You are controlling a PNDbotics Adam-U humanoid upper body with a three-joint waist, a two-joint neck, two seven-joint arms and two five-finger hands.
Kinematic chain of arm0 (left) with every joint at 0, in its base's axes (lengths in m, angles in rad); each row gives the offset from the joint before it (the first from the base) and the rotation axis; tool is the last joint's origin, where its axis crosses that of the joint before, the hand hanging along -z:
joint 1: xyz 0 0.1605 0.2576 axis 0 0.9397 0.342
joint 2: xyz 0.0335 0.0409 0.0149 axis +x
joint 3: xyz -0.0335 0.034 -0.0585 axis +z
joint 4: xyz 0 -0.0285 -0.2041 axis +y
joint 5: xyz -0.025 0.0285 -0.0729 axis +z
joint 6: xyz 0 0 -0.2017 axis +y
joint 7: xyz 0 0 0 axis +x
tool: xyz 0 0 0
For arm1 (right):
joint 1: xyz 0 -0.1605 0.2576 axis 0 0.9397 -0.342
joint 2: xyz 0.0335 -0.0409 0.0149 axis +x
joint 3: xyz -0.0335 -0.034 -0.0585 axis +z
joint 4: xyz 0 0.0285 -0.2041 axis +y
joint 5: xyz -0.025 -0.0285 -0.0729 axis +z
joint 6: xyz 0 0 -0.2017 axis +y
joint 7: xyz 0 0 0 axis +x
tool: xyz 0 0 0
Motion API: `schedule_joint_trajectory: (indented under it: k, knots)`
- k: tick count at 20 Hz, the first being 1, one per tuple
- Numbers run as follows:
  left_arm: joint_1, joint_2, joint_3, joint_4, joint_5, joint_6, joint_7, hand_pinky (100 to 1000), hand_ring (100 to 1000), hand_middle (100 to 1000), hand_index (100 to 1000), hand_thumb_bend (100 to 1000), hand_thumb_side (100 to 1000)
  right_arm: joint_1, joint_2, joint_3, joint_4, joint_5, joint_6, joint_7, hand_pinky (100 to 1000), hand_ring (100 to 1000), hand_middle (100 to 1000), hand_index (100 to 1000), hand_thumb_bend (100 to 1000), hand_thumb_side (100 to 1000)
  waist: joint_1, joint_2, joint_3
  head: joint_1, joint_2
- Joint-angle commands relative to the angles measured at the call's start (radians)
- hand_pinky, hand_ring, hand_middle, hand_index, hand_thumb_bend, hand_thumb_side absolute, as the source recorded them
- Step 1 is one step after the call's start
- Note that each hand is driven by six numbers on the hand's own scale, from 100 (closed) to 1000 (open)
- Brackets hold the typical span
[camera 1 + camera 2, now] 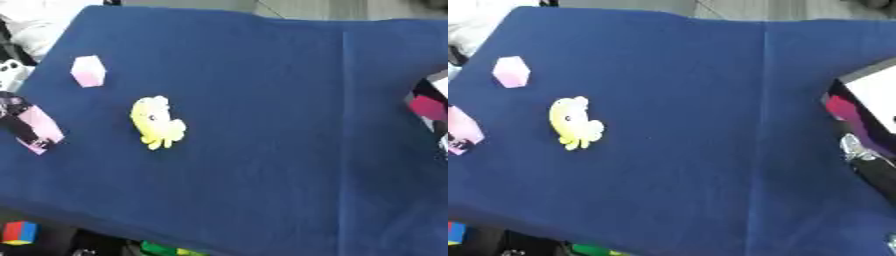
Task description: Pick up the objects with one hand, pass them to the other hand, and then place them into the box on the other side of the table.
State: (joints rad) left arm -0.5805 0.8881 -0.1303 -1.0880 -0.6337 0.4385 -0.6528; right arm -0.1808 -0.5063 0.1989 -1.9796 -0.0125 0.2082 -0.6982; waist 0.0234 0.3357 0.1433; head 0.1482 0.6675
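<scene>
A yellow plush toy (157, 122) lies on the blue cloth (262, 150), left of the middle. A pink six-sided block (87, 71) sits further back and to the left of it. At the left edge lies a pink carton (33, 127), tilted, with my dark left gripper at it. At the right edge stands a dark box (866, 117) with white and magenta faces; my right gripper, partly silver, shows against it. Both of my hands show.
The cloth's front edge runs askew across the bottom. Below it are a red, blue and yellow cube (19, 232) and something green (162, 248). White things (10, 72) lie off the table's far left corner.
</scene>
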Motion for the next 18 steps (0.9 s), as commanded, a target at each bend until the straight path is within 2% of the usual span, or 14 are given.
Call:
schedule_joint_trajectory:
  k: [1,5,6,8,12,18]
  knots:
    - [-0.017,0.034,0.007,-0.014,-0.011,0.009,-0.009,899,914,787,718,306,125,-0.005,-0.017,-0.004,-0.02,-0.002,-0.003,-0.002,674,763,743,765,514,161,0.003,-0.019,0.002,0.005,0.004]
    - [-0.012,0.039,0.005,-0.036,-0.002,0.02,-0.01,897,911,784,712,284,130,-0.004,-0.017,-0.005,-0.02,-0.002,-0.003,-0.002,674,763,743,765,514,161,0.004,-0.019,0.002,0.003,0.004]
    - [-0.012,0.042,0.009,-0.065,0.018,0.01,-0.011,871,864,748,670,150,176,-0.002,-0.018,-0.006,-0.02,-0.001,-0.003,-0.002,675,763,744,765,505,165,0.003,-0.02,0.003,-0.008,0.004]
    - [0.01,0.068,0.021,-0.164,0.087,0.005,-0.009,852,825,711,654,127,179,0.001,-0.019,-0.009,-0.02,0.001,-0.004,-0.005,675,764,744,766,503,166,0.003,-0.019,0.005,-0.026,0.002]
    - [0.056,0.114,0.042,-0.365,0.179,0.047,0.025,824,784,668,627,100,170,0.001,-0.025,-0.011,-0.02,0.005,-0.01,-0.006,676,764,745,766,501,167,0.001,-0.017,0.008,-0.047,0.0]
    - [0.095,0.129,0.059,-0.614,0.262,0.111,0.099,805,741,644,615,100,188,-0.02,-0.052,-0.013,-0.02,0.009,-0.022,0.009,679,767,748,769,501,168,-0.005,-0.022,0.008,-0.067,-0.006]
